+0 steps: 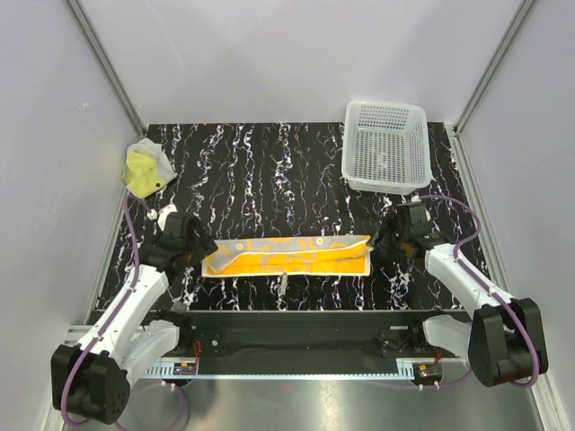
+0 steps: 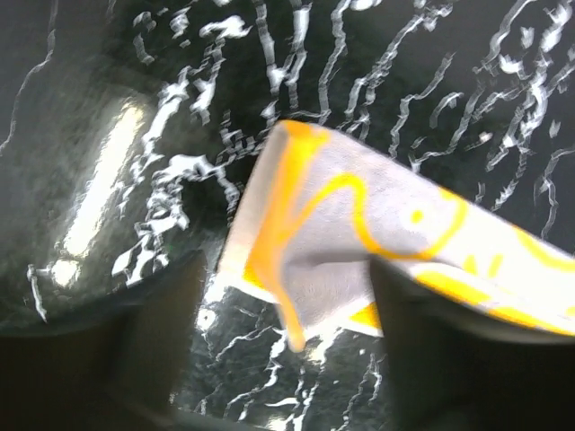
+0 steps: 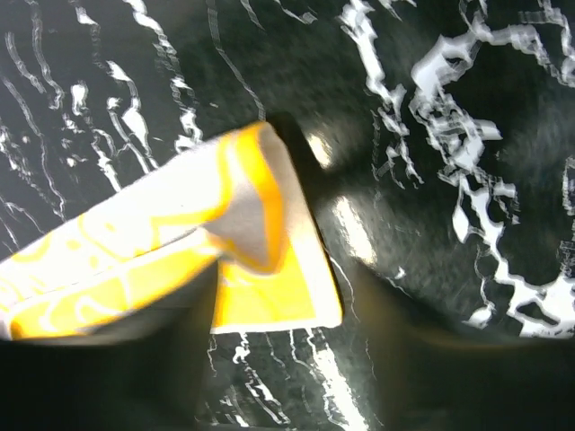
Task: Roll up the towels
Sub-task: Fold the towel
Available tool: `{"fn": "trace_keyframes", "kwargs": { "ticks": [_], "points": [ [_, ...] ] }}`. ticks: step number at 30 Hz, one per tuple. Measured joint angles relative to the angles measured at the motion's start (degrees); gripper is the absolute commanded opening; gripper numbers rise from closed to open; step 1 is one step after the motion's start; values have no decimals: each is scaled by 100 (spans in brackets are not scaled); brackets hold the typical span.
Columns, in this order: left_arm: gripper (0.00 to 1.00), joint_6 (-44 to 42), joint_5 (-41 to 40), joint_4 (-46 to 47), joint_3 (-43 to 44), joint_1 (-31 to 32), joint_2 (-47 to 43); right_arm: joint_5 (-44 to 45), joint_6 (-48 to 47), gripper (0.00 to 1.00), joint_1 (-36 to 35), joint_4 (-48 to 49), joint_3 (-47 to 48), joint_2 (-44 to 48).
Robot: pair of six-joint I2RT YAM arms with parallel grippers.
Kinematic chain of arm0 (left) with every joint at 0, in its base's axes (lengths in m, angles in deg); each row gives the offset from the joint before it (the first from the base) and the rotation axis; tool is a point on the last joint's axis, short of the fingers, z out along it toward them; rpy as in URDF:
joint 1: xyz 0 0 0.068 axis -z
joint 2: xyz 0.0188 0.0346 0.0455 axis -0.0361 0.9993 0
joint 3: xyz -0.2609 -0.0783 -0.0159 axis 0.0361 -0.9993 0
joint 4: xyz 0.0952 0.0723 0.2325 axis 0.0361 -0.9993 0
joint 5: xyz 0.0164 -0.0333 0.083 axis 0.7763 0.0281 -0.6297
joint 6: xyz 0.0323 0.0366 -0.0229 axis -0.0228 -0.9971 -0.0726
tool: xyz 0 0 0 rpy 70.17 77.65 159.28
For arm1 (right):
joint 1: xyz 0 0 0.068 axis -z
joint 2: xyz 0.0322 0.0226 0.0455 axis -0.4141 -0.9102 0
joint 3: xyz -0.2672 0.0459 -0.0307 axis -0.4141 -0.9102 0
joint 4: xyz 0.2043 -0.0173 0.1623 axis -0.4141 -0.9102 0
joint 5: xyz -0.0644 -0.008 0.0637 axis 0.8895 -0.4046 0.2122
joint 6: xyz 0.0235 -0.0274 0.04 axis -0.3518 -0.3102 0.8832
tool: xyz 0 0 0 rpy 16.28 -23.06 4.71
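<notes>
- The left gripper [image 1: 203, 254] has its jaws wide apart and grips nothing; in the left wrist view its two dark fingers [image 2: 153, 341] stand on either side of a broad gap
- One end of the orange towel [image 1: 287, 256] lies in that gap, flat on the black marbled table [image 1: 269, 171], with its grey-white back and orange squiggles facing up and one corner curled over
- From there the cloth runs off past one finger; I cannot tell whether it touches that finger
- The right gripper [image 1: 375, 247] is also open, a little less wide, and holds nothing
- The other end of the orange towel sits between the right gripper's fingers [image 3: 117, 377], with a folded flap lying over a flat orange corner
- The cloth reaches only partway across this gap, and bare table shows beside the other finger
- Seen from above, the orange towel is a long folded strip stretched from one pair of jaws to the other, with one gripper at each end
- The yellow towel [image 1: 144, 171] lies crumpled well beyond the left jaws and out to their outer side, apart from both grippers
- A white perforated basket [image 1: 386, 106] stands well beyond the right jaws, clear of both towels
</notes>
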Motion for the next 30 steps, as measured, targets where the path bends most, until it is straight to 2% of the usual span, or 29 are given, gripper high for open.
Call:
{"fn": "trace_keyframes", "kwargs": {
  "ticks": [1,4,12,16,17,19,21,22,25,27,30],
  "points": [
    [96,76,-31,-55,-17,-2,-9,-4,26,82,2,-48,-33,9],
    [96,210,-50,-168,-20,0,-24,-4,81,84,2,-216,-61,70],
    [95,350,-72,-186,-103,0,-1040,-50,188,82,2,-514,-66,1115],
    [93,378,0,-190,-103,0,-922,-42,181,82,2,-544,24,1285],
    [89,402,50,-192,-109,4,-850,-35,175,80,2,-566,94,1191],
    [83,463,175,-166,-190,22,-852,-33,140,63,2,-531,219,953],
    [76,544,361,-37,-389,37,-1054,-52,118,53,2,-417,275,750],
    [74,553,455,13,-479,42,-1172,-72,122,42,2,-319,280,636],
    [73,544,697,197,-597,44,-1443,-295,149,33,11,35,282,199],
    [74,525,802,426,-588,48,-1460,-470,155,32,13,249,282,-98],
    [85,520,850,608,-579,52,-1248,-664,168,33,17,496,249,-415]
  ]
}}
